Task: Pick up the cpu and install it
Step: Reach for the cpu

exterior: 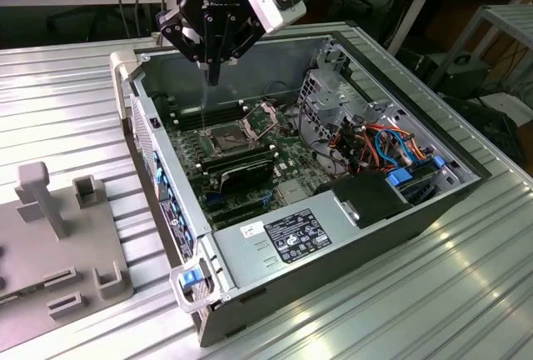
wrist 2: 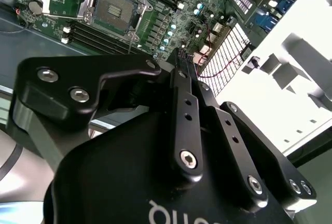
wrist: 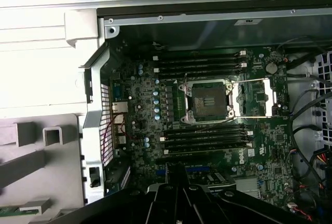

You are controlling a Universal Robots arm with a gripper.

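Nearest the wrist lenses: black gripper (exterior: 213,70), fingers pressed together to a point, aimed down into the case and hanging apart from the board below. Seen in the exterior view above the case's far end, toward the exterior view's left.

Largest item: ribbed metal table (exterior: 433,302). On it, open case (exterior: 250,302), lying on its side with the interior facing up. Beside the case, at the exterior view's left: grey fixture (exterior: 58,243) with upright posts and slots.

Inside the case: green board (wrist: 145,110); silver power unit (exterior: 291,235) at the near end; coloured cables (exterior: 391,147) at the exterior view's right.

On the board: socket (wrist: 207,99), frame (wrist: 255,97) swung open beside it, dark contact bed exposed.

Cpu: cannot tell where.
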